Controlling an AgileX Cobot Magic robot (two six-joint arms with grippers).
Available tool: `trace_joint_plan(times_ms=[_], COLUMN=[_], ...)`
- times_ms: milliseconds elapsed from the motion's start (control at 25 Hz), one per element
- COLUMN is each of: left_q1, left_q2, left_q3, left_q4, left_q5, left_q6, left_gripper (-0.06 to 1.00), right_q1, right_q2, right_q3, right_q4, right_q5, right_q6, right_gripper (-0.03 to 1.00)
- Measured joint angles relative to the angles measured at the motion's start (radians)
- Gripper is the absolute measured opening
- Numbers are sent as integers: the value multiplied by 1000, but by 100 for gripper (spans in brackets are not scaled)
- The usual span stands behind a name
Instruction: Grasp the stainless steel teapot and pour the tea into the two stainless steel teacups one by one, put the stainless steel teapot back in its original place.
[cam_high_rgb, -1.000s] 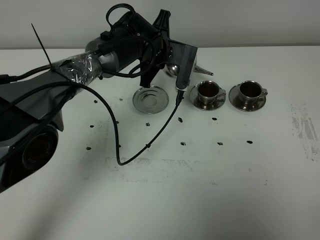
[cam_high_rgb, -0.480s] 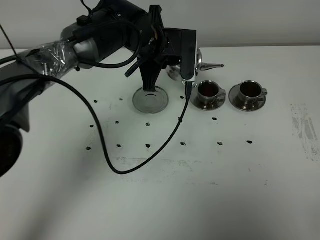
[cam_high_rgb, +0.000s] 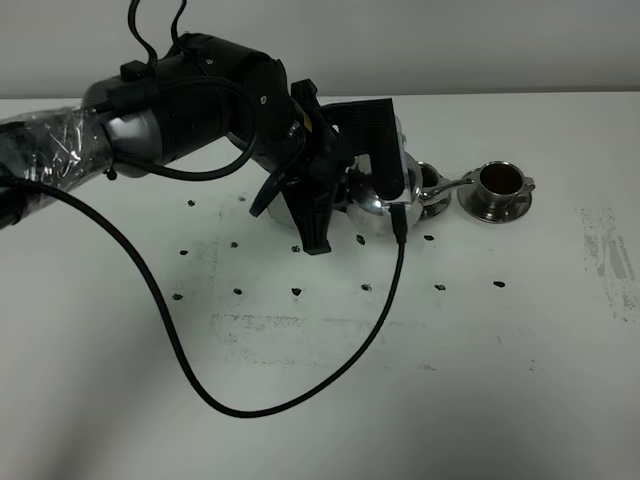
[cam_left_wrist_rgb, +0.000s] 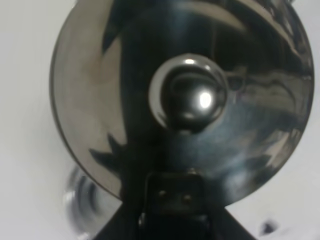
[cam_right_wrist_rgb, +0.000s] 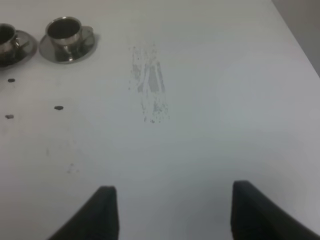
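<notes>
My left gripper (cam_left_wrist_rgb: 175, 197) is shut on the handle of the stainless steel teapot (cam_high_rgb: 372, 208), whose domed lid and knob (cam_left_wrist_rgb: 188, 95) fill the left wrist view. The pot hangs low, right of the round dish (cam_high_rgb: 260, 207), which my arm mostly hides. Its spout (cam_high_rgb: 456, 182) points right, across the near teacup (cam_high_rgb: 432, 188), which is partly hidden. The far teacup (cam_high_rgb: 500, 182) sits on its saucer with dark tea (cam_high_rgb: 500, 177) inside. My right gripper (cam_right_wrist_rgb: 175, 215) is open over bare table, with both teacups (cam_right_wrist_rgb: 64, 31) far off.
A black cable (cam_high_rgb: 300, 385) loops from my left arm across the table in front. Small dark marks (cam_high_rgb: 440, 288) dot the white tabletop, and a smudged patch (cam_right_wrist_rgb: 149, 85) lies right of the cups. The table's right edge (cam_right_wrist_rgb: 300, 40) shows in the right wrist view.
My left arm has swung the teapot from behind the cups forward. It now covers the dish and part of the near teacup. The cups have not moved.
</notes>
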Motion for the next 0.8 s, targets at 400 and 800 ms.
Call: trace_joint_plan(times_ms=[400,800], left_q1=[-18,-21], left_q2=[23,95], left_q3=[157,172], left_q4=[-151,-209], left_q5=[-239,-260], left_q6=[-2,-2], left_gripper=[18,18], right_q1=[0,0], right_q2=[0,0], right_q3=[0,0], right_q4=[0,0], right_q5=[0,0], right_q6=[0,0], right_gripper=[49,49])
